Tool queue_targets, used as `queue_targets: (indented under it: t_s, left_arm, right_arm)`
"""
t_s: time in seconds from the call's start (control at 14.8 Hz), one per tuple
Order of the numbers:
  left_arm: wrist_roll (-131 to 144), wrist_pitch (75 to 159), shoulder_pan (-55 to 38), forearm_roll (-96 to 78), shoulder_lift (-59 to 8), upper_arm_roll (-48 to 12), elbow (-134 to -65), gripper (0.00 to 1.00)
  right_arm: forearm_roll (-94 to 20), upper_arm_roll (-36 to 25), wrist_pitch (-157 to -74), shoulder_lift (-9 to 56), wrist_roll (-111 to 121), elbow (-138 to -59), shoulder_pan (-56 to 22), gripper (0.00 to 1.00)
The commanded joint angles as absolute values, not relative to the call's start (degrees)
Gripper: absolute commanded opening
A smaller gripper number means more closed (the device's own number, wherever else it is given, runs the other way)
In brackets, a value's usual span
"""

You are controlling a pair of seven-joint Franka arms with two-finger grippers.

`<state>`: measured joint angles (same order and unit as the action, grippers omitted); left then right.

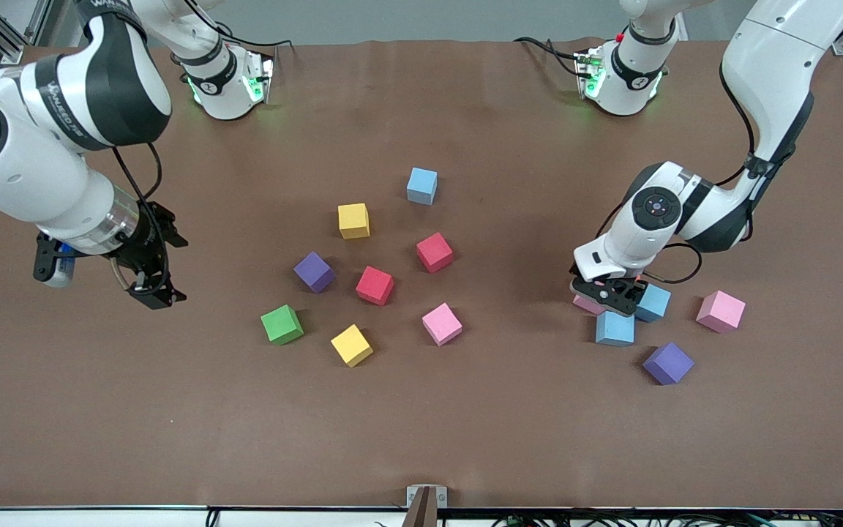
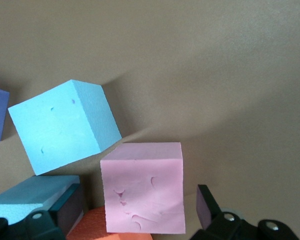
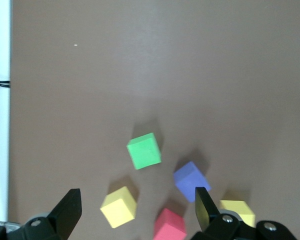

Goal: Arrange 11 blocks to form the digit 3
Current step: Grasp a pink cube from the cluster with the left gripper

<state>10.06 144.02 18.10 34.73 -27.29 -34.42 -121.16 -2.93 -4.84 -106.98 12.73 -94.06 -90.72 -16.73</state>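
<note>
The left gripper (image 1: 609, 295) hangs low with jaws spread around a pink block (image 2: 142, 187); an orange cube (image 2: 102, 226) seems to lie under it, and two light blue blocks (image 1: 615, 328) crowd beside. The right gripper (image 1: 149, 287) moves, jaws wide, over bare counter (image 1: 99, 402), the green cube (image 1: 281, 324) nearby.

The blocks (image 1: 375, 285) look like matt foam, and the pink one (image 2: 143, 189) and light blue one (image 2: 62, 125) under the left wrist show small dents and nicks in their faces. The bench (image 1: 465, 424) wears a dull brown cloth-like cover with faint creases. The arm shells (image 1: 41, 168) are glossy white plastic with black bands, and the left tool (image 1: 609, 291) has matt black fingers (image 2: 206, 206).
</note>
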Motion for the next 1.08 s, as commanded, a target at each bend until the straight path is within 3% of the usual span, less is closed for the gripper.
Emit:
queue_targets:
  t_s: [0.0, 0.2, 0.27, 0.47, 0.54, 1.01]
  left_arm:
    - [9.84, 147.21, 19.25, 35.95, -28.29, -34.89, -122.08, 1.00]
    - [10.37, 148.09, 19.69, 36.64, -29.27, -34.89, -121.91, 0.99]
    - [10.63, 148.10, 19.69, 37.26, -29.70, -34.89, -121.82, 0.95]
    - [13.17, 148.36, 19.60, 37.62, -29.88, -34.89, -121.73, 0.62]
    - [15.45, 148.36, 19.43, 37.62, -29.80, -34.89, -121.82, 0.57]
    - [40.12, 144.33, 18.10, 37.62, -28.39, -39.80, -122.17, 0.55]
  right_arm:
    - [-1.93, -5.01, -109.25, 15.02, -96.15, -89.39, -16.44, 1.00]
    - [-2.02, -5.10, -108.55, 15.99, -96.24, -89.65, -15.21, 1.00]
    - [-2.37, -5.10, -108.46, 16.34, -96.15, -89.47, -15.21, 1.00]
    - [-2.98, -4.92, -103.20, 16.44, -96.24, -89.39, -16.25, 1.00]
    - [-3.08, -4.83, -101.97, 16.35, -96.07, -89.38, -17.13, 1.00]
    - [-6.59, -4.83, -100.02, 15.91, -96.41, -88.77, -19.42, 1.00]
